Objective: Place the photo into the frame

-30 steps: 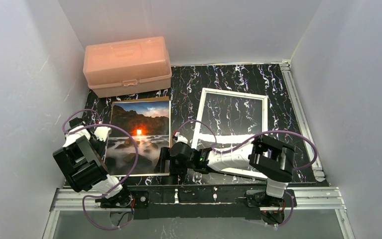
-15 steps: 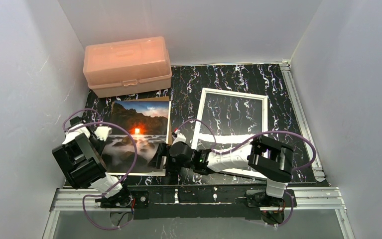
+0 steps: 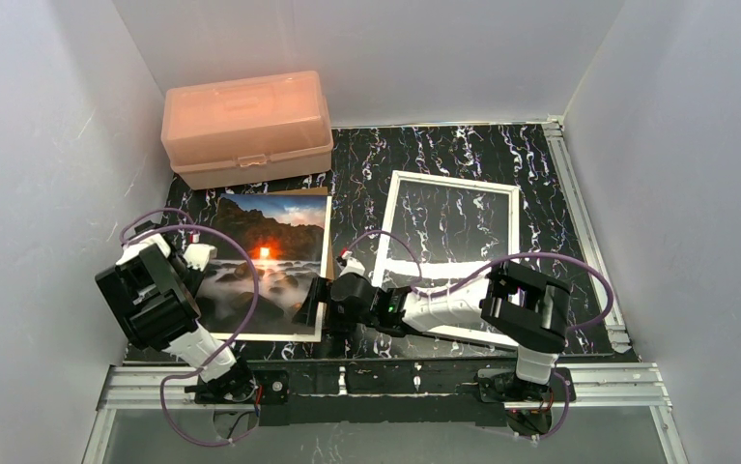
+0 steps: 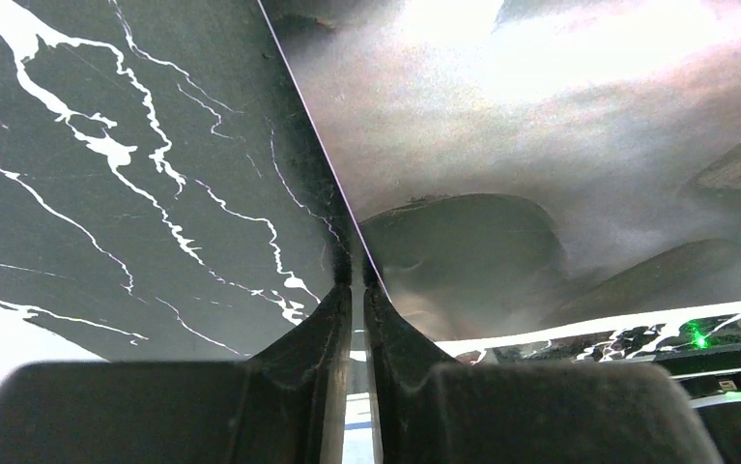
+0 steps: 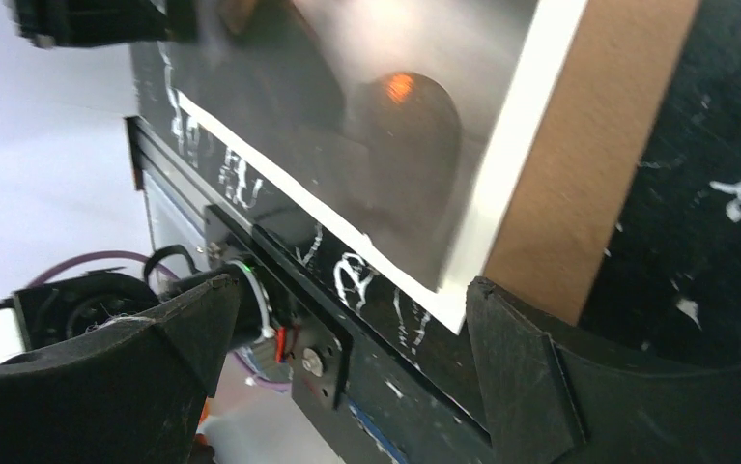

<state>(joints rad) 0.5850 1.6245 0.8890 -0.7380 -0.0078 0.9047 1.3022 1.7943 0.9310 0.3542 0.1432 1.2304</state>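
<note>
The photo (image 3: 265,261), a sunset seascape print, lies at the left of the table on a brown backing board (image 3: 300,191). My left gripper (image 3: 199,259) is at its left edge. In the left wrist view the jaws (image 4: 356,280) are nearly shut beside that thin edge, with the glossy photo (image 4: 540,145) spreading to the right. My right gripper (image 3: 311,309) stands open at the photo's near right corner. In the right wrist view its fingers (image 5: 356,329) straddle the white-bordered photo (image 5: 347,116) and the board (image 5: 579,174). The white frame (image 3: 518,232) lies flat to the right, partly hidden by the right arm.
A salmon-pink plastic box (image 3: 246,126) stands at the back left, close behind the photo. White walls close in the table on three sides. A metal rail (image 3: 579,232) runs along the right edge, and the arm bases sit on the near rail.
The left jaws have closed further beside the photo's left edge. The photo has shifted a little to the left, and the right gripper has moved slightly at the near right corner.
</note>
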